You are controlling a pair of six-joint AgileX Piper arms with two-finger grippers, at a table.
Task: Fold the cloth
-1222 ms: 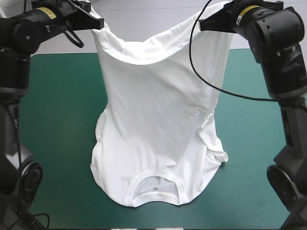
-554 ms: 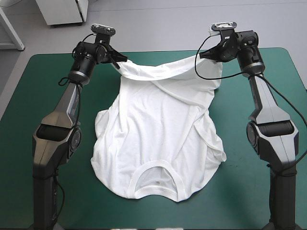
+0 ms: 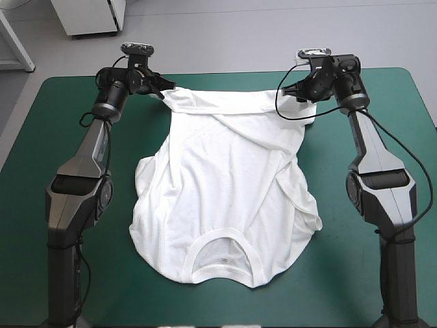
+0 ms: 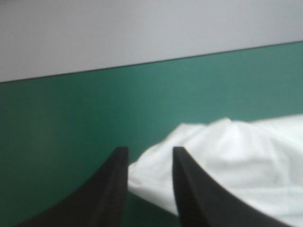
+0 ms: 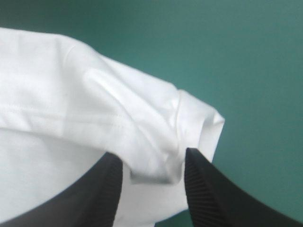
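Inspection at this moment, for your record. The T-shirt (image 3: 225,191) lay spread on the teal-green table (image 3: 68,102), white and short-sleeved, lengthwise down the middle; its collar (image 3: 222,256) was toward the near edge and its hem (image 3: 232,102) toward the far edge. The cloth was not flat; long creases ran through the body, and the sleeve (image 3: 307,212) on the right side was bunched in folds.

Your left hand (image 3: 164,92) stood at the hem's left corner, close to the table's far edge; your right hand (image 3: 290,90) stood at the hem's right corner, equally near that edge; the hem ran almost straight between them.

In your left wrist view the left hand (image 4: 147,153) was released; its black fingers (image 4: 113,179) stood apart with teal-green cover showing in the gap, and a point of the T-shirt (image 4: 227,156) reached in between them from one side.

In your right wrist view the right hand (image 5: 151,163) was likewise released; its fingers (image 5: 203,189) stood apart, and the stitched corner of the T-shirt (image 5: 71,94) sat in the gap, rumpled, with bare cover just beyond it; whether the cloth touched either finger could not be told.
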